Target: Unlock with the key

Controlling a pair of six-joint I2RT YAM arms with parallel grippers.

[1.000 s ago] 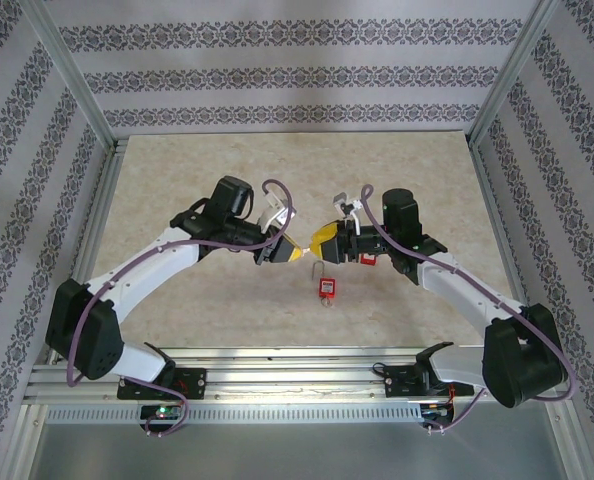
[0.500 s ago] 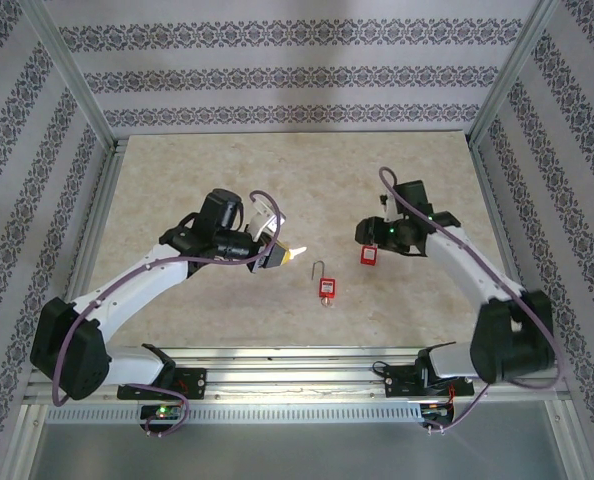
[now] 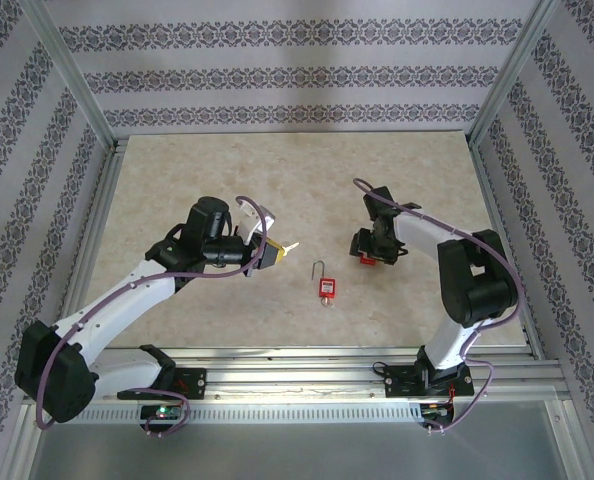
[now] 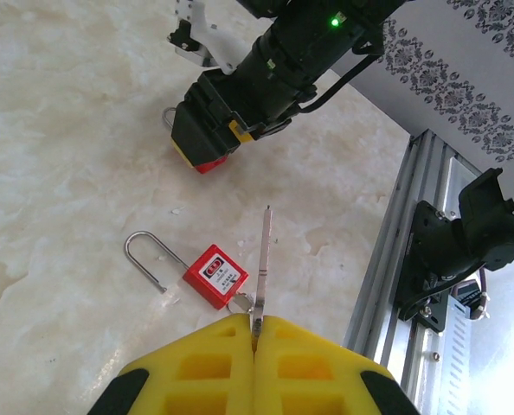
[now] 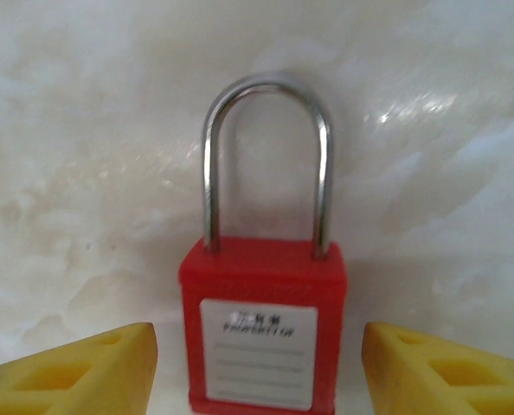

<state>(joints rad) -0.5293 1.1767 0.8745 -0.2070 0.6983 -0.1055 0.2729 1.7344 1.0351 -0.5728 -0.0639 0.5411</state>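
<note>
A: Left jaws?
B: Pressed together on the key, blade pointing right.
A: Right jaws?
B: Spread, straddling a red padlock flat on the counter. Second padlock lies mid-counter, nearer.

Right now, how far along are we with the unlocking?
Done: the left claw is shut on the key. The centre padlock looks to have its shackle swung out, though I can't be sure. In hand: the right claw stands open either side of the right padlock, whose shackle is closed, with no grip yet. Left: close on that lock, bring the key over, insert and turn.
</note>
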